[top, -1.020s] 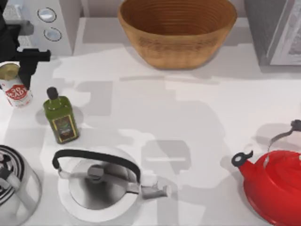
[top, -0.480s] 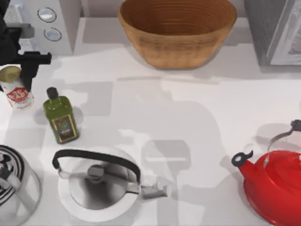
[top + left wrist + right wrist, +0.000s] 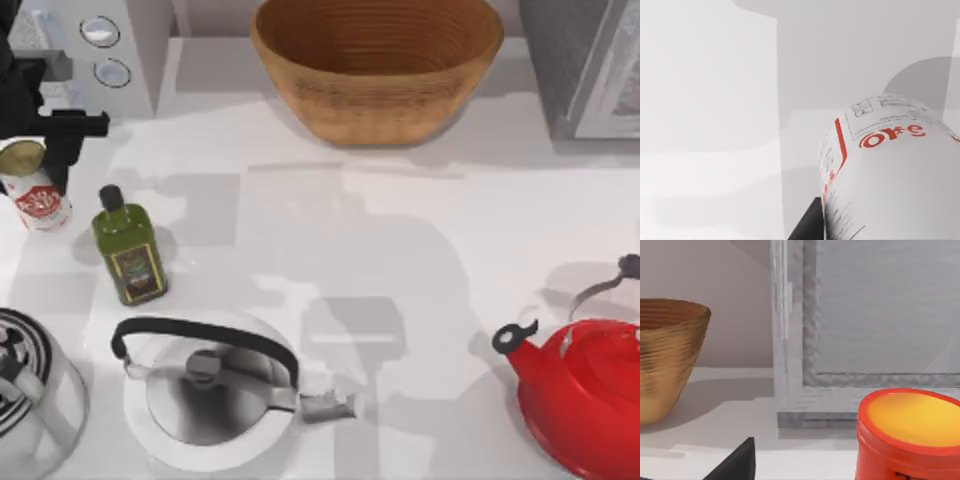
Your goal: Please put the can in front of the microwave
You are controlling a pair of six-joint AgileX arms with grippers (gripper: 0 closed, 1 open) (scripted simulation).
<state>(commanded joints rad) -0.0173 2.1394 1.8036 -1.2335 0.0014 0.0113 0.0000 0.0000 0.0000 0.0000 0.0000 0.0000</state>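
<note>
At the table's far left, the can (image 3: 32,186) is seen standing upright just in front of the microwave (image 3: 95,50), below its two round knobs. The left gripper (image 3: 40,150) is placed right over the can's gold top, black fingers straddling it; whether the can is actually clamped cannot be told from above. In the left wrist view the can's white label (image 3: 890,170) with red lettering is pressed close against the camera, so the can is evidently right between the fingers. Just right of the can, the green oil bottle (image 3: 127,247) is found, clear of it. Farther from the microwave, a wooden bowl (image 3: 377,65) is set. The right gripper's finger (image 3: 737,462) is glimpsed beside a red round container with an orange-yellow top.
</note>
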